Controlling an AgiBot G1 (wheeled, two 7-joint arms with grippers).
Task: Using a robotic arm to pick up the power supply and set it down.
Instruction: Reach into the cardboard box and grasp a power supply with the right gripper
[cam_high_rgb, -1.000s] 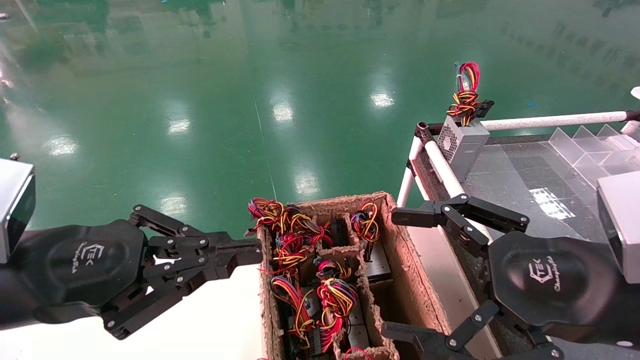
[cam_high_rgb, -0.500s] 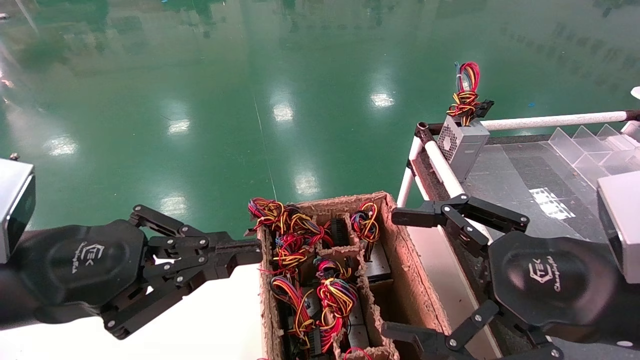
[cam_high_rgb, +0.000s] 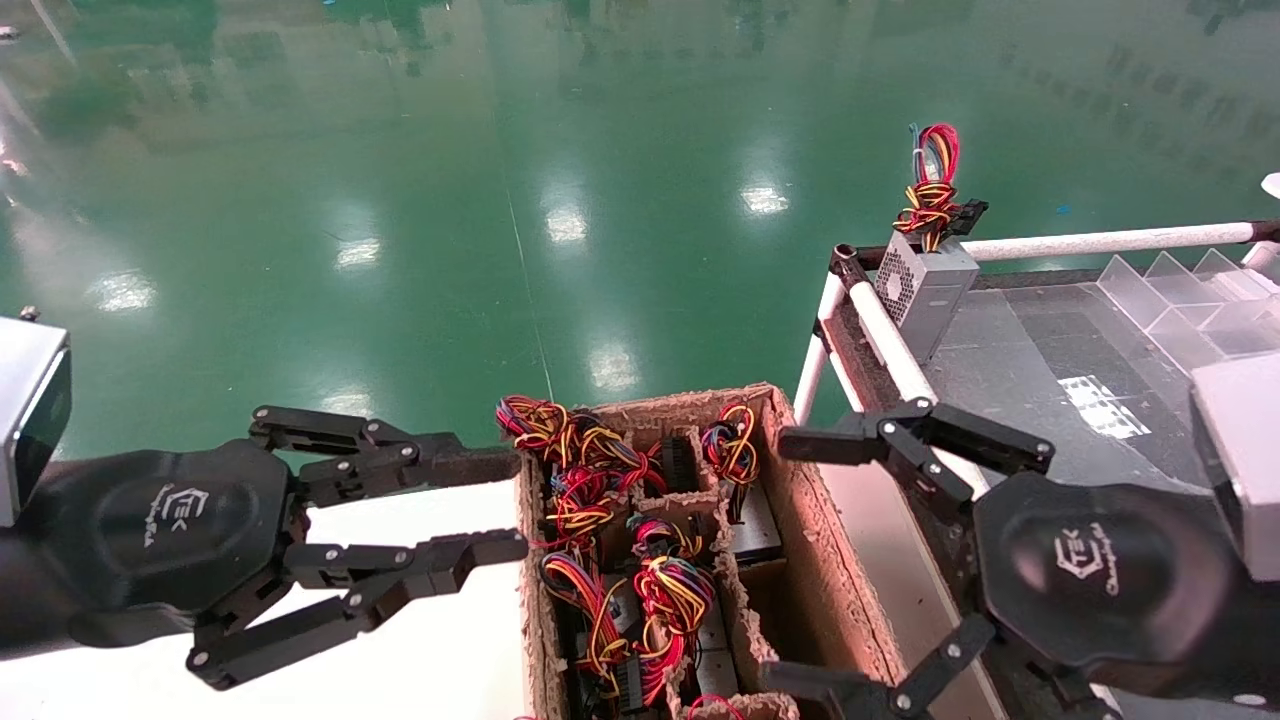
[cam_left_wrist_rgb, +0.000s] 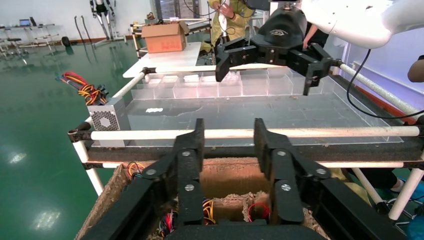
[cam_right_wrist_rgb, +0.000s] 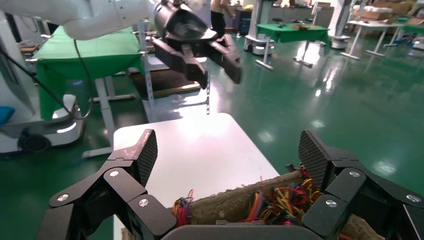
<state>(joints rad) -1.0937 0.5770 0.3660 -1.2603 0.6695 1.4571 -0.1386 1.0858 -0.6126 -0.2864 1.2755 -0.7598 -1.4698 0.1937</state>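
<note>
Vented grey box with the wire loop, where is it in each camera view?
Head view: vented box on the table corner, beside the white rail.
Left wrist view: on that same corner, at the rail's end.
Right wrist view: not in it.
Shared landmark: the cardboard crate, in all three.

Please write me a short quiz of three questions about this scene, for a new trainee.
1. True or false: the left gripper and the right gripper are both shut.
2. Fill in the missing word: the cardboard box between the two grippers holds dark units with bundles of coloured ____.
3. Where does the grey vented box stand?
A. Inside the cardboard box
B. On the far corner of the rack, beside the white rail
C. On the green floor

Key: 1 false, both are open; 2 wires; 3 B.
</note>
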